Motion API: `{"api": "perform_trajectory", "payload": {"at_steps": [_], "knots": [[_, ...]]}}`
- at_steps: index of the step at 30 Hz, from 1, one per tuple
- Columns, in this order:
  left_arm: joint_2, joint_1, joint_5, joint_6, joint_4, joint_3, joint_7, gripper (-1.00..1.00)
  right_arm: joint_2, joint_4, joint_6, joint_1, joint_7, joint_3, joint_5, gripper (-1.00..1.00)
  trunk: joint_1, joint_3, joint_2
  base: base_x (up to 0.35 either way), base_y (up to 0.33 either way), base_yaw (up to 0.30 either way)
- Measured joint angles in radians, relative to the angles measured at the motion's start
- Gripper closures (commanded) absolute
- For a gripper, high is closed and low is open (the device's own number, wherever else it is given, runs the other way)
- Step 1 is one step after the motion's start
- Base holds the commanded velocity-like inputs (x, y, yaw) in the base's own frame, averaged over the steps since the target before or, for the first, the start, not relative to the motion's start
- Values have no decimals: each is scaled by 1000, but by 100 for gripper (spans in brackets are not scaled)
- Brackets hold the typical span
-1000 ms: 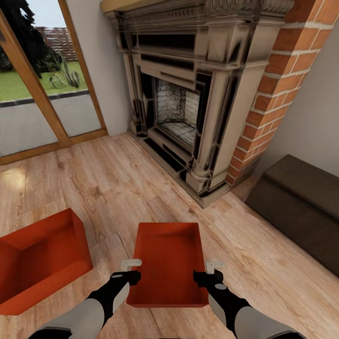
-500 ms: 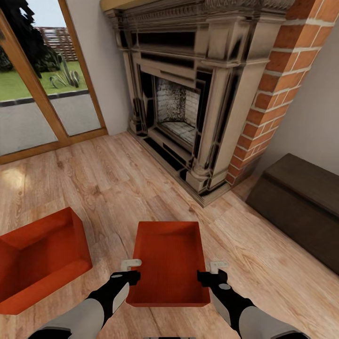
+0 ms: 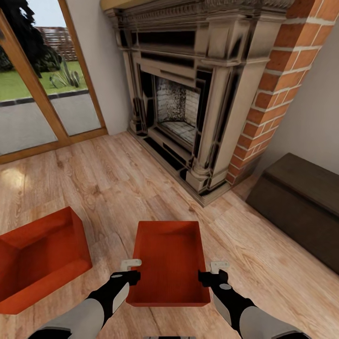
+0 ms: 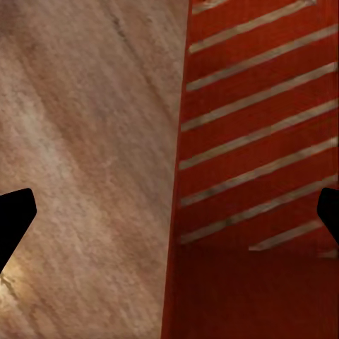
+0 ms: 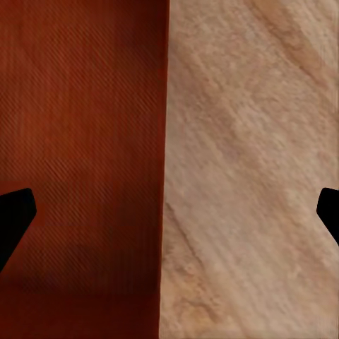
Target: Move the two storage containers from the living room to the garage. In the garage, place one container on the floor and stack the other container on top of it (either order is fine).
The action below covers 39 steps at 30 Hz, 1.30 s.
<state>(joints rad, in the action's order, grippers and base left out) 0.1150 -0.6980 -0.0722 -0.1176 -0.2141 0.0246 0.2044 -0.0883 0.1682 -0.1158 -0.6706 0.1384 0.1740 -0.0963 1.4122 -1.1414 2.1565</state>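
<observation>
The living room's light wood plank flooring [image 3: 108, 188] spreads across the head view, with wood-framed glass doors [image 3: 42, 80] at the far left and a beige-and-black fireplace [image 3: 197, 94] ahead. A dark brown wooden chest [image 3: 301, 207] sits to the right, well apart from the bins.

One storage container [image 3: 168, 263] lies on the planks directly in front of the robot, its long axis running away from the robot toward the fireplace, open top up. The second storage container [image 3: 37, 259] rests at the left, turned at an angle, long axis slanting toward the fireplace, near the first but apart.

Both are orange-red, lidless, with low straight walls.

The left gripper [image 3: 131, 265] straddles the near bin's left wall, the right gripper [image 3: 216, 267] its right wall; each wrist view shows dark fingertips spread wide with the wall edge between them, not pinching.
</observation>
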Motion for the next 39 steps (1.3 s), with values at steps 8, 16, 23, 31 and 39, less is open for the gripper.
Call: {"api": "perform_trajectory", "payload": {"at_steps": [8, 16, 23, 31, 39], "knots": [[0, 0, 0, 0, 0, 0, 0, -100, -6, 0, 0, 0, -1, 1, -2, -100, 31, -25, 56, 0, 0, 0], [0, 0, 0, 0, 0, 0, 0, -100, -8, -16, 0, 0, -1, 1, -4, -100, 61, -50, 112, 0, 0, 0], [0, 0, 0, 0, 0, -1, 0, -100, -8, -18, 0, 0, -1, 1, -5, -100, 61, -50, 112, 0, 0, 0], [0, 0, 0, 0, 0, -1, 0, -100, -8, -18, 0, 0, -1, 1, -5, -100, 84, -69, 154, 0, 0, 0], [0, 0, 0, 0, -2, -1, 0, -100, -11, -20, 0, 0, -1, 2, -5, -100, 111, -91, 203, 0, 0, 0]]}}
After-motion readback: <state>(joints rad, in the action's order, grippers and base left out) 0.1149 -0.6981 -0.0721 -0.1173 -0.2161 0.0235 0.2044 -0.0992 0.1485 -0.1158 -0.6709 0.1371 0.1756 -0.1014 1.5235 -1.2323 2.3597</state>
